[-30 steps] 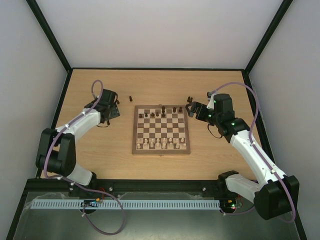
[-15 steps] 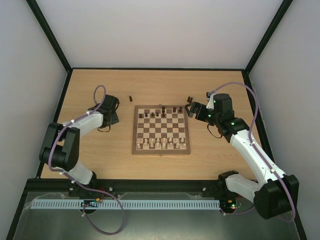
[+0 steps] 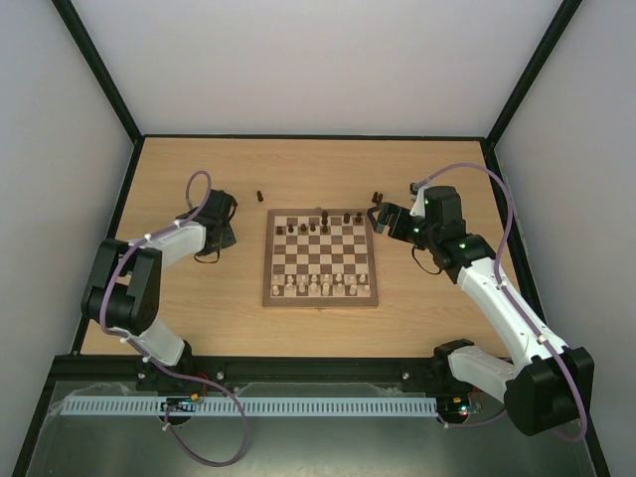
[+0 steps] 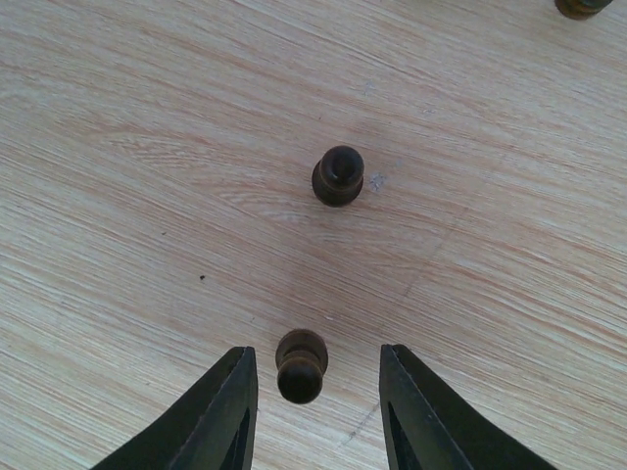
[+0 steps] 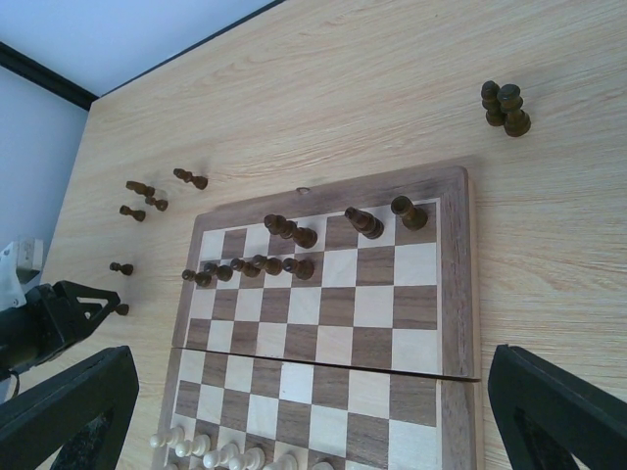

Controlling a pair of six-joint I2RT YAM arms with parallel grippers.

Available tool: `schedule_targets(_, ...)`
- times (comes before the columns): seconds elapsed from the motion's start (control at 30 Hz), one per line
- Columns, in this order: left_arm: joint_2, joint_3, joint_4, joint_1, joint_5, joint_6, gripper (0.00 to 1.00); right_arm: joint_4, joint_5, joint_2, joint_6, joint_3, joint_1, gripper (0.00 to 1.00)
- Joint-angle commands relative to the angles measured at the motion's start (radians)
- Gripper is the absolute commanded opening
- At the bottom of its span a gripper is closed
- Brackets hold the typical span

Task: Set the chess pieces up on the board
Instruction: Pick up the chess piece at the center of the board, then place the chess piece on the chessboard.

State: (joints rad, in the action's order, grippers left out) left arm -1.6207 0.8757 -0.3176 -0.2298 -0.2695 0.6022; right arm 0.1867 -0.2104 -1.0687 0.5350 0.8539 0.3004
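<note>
The board (image 3: 320,302) lies mid-table, its dark ranks incomplete. Well to its left, the left gripper (image 4: 315,354) hangs over the table (image 3: 199,308), jaws part-way apart and straddling one upright dark pawn (image 4: 302,365), a gap on either side, so nothing is gripped. A second pawn (image 4: 338,175) stands just beyond. The right gripper (image 3: 379,219), spread wide and empty, sits by the board's far right corner. The left arm is judged the nearer.
</note>
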Motion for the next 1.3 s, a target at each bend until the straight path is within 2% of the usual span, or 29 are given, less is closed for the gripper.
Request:
schedule_targets(0.0, -0.023, -0.01, 0.017, 0.009, 0.005, -0.001, 0.37, -0.004, -0.013, -0.001, -0.002, -0.013, -0.003, 0.99)
schedule_targets(0.1, -0.029, -0.006, 0.02, 0.01, 0.009, -0.005, 0.32, -0.004, -0.013, -0.002, -0.001, -0.012, -0.004, 0.99)
schedule_targets(0.2, -0.036, -0.003, 0.021, 0.01, 0.011, -0.008, 0.22, -0.004, -0.014, -0.002, -0.001, -0.012, -0.003, 0.99)
schedule_targets(0.43, -0.048, -0.009, 0.027, 0.011, 0.025, -0.016, 0.17, -0.006, -0.014, -0.006, -0.001, -0.013, -0.002, 0.99)
schedule_targets(0.57, -0.05, 0.006, 0.017, 0.006, 0.043, -0.023, 0.03, -0.007, -0.016, -0.008, -0.001, -0.012, -0.003, 0.99)
schedule_targets(0.63, -0.043, 0.036, -0.016, -0.013, 0.027, -0.029, 0.02, -0.006, -0.014, -0.007, -0.002, -0.013, -0.003, 0.99)
schedule_targets(0.73, -0.019, 0.116, -0.092, -0.065, -0.017, -0.035, 0.02, -0.004, -0.006, -0.002, -0.003, -0.011, -0.004, 0.99)
schedule_targets(0.8, -0.01, 0.188, -0.146, -0.103, 0.001, -0.05, 0.02, -0.001, 0.0, -0.001, -0.003, -0.01, -0.004, 0.99)
schedule_targets(1.0, -0.078, 0.49, -0.342, -0.308, 0.014, -0.114, 0.02, 0.01, 0.064, 0.018, 0.001, -0.008, -0.004, 0.98)
schedule_targets(1.1, -0.131, 0.623, -0.387, -0.4, 0.055, -0.134, 0.02, 0.025, 0.139, 0.04, 0.004, -0.008, -0.004, 0.99)
schedule_targets(1.27, -0.225, 0.745, -0.4, -0.507, 0.12, -0.147, 0.04, 0.045, 0.252, 0.102, 0.014, -0.012, -0.013, 0.99)
